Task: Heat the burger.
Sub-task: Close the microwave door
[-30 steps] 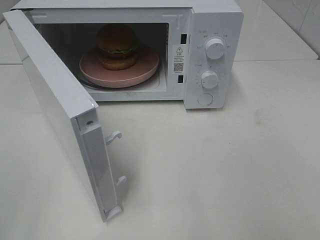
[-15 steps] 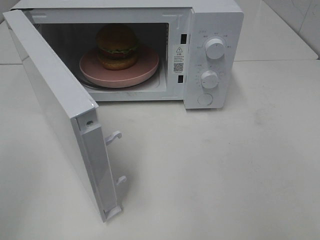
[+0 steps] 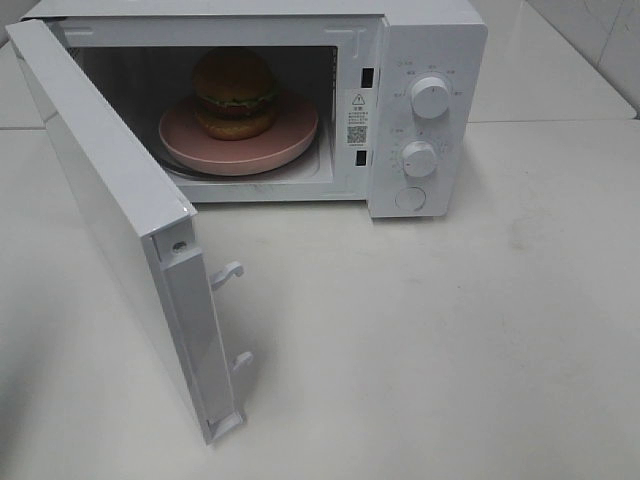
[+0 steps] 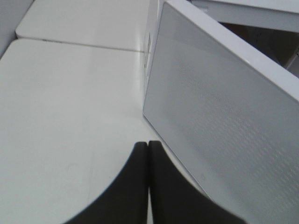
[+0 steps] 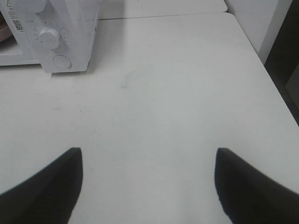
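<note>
The burger point(image 3: 236, 93) stands on a round pink plate point(image 3: 283, 140) inside the white microwave point(image 3: 430, 40), whose door point(image 3: 115, 195) hangs wide open toward the front left. Neither arm shows in the exterior high view. In the left wrist view my left gripper point(image 4: 148, 145) is shut, its dark fingers pressed together over the bare table, close beside the outer face of the door point(image 4: 224, 116). In the right wrist view my right gripper point(image 5: 148, 154) is open with nothing between its fingers, hovering over the table well in front of the microwave's control panel point(image 5: 51, 37).
Two dials point(image 3: 430, 97) point(image 3: 419, 158) and a round button point(image 3: 410, 198) sit on the microwave's right panel. Two latch hooks point(image 3: 229, 272) stick out of the door's edge. The white table point(image 3: 450, 340) ends at an edge point(image 5: 261, 65) on the right.
The exterior view shows no movement; burger, plate and door stay put. The left gripper has closed from open to shut.
</note>
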Robot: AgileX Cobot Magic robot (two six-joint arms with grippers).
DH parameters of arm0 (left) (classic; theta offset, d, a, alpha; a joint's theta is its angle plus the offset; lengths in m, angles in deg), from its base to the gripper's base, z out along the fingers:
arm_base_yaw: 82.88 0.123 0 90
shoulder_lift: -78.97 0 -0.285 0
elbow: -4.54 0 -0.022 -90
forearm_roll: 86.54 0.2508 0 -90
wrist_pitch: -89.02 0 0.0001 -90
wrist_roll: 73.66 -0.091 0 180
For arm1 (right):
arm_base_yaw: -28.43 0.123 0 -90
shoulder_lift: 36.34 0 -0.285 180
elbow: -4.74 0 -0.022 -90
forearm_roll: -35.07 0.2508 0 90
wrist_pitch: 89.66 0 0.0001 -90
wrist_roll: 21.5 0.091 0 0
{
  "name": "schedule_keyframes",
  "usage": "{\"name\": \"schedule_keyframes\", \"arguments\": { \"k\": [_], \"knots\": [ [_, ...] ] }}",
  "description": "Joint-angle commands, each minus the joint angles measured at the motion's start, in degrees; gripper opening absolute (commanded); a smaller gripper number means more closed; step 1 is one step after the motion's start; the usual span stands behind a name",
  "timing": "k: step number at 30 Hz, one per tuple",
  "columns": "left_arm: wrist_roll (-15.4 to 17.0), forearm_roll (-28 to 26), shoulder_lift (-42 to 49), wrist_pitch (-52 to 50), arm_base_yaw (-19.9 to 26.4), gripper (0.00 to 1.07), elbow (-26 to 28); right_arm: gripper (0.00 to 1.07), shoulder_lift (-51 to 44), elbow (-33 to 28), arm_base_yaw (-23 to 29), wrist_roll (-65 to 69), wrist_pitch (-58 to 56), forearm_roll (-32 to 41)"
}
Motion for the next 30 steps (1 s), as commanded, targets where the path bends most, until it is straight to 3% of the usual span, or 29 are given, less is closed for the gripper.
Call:
{"name": "schedule_keyframes", "arguments": {
  "k": [1,3,9,19,26,27,28,29,30],
  "knots": [
    [-1.3,-0.6,-1.2,-4.2,-0.1,0.0,-0.7,0.76,-1.7,-0.2,-0.4,-0.1,0.8,0.1],
    [-3.3,-2.0,-4.0,-14.4,-0.1,0.0,-4.5,0.76,-1.7,-0.2,-0.4,-0.1,0.8,0.1],
    [-3.3,-2.7,-6.9,-28.2,-0.1,0.0,-10.4,0.76,-1.7,-0.2,-0.4,-0.1,0.8,0.1],
    [-2.4,-0.7,-13.1,-45.0,-0.1,0.0,-15.2,0.76,-1.7,-0.2,-0.4,-0.1,0.8,0.1],
    [3.7,9.5,-20.7,-54.4,-0.1,0.0,-15.4,0.76,-1.7,-0.2,-0.4,-0.1,0.8,0.1],
    [6.6,14.2,-23.3,-57.4,-0.1,0.0,-15.4,0.76,-1.7,-0.2,-0.4,-0.1,0.8,0.1],
    [6.6,14.2,-23.3,-57.4,-0.1,0.0,-15.4,0.76,-1.7,-0.2,-0.4,-0.1,0.8,0.1],
    [8.7,17.0,-24.7,-59.0,-0.1,0.0,-15.4,0.76,-1.7,-0.2,-0.4,-0.1,0.8,0.1],
    [13.0,22.7,-27.3,-61.8,-0.1,0.0,-15.4,0.76,-1.7,-0.2,-0.4,-0.1,0.8,0.1]
  ]
}}
